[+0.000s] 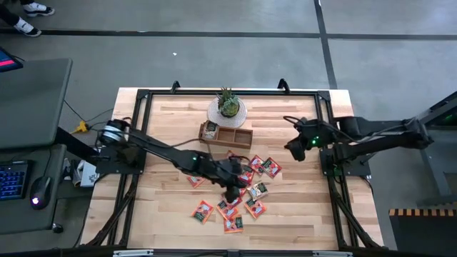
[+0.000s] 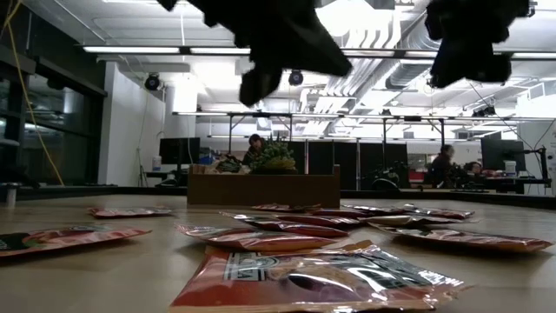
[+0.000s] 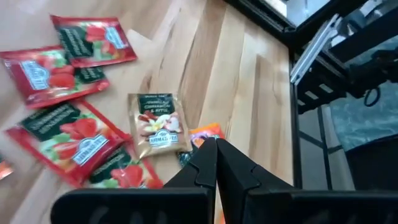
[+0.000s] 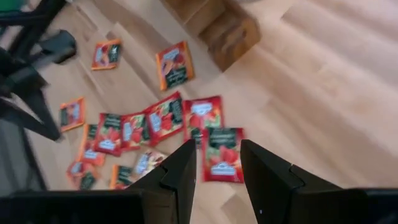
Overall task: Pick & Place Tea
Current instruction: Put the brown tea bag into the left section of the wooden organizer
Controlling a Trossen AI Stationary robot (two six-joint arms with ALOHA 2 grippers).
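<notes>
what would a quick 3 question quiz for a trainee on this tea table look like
1. True or false: the left gripper is shut.
2. Which arm waits off to the side above bare table? A) left B) right
3. Fill in: in the left wrist view, the sachet lying just beyond the fingertips is the pale ____ one, not a red sachet.

Key:
1. True. Its fingers are pressed together, well above the sachets.
2. B. The right gripper hangs open beside the wooden tray.
3. Beige.
</notes>
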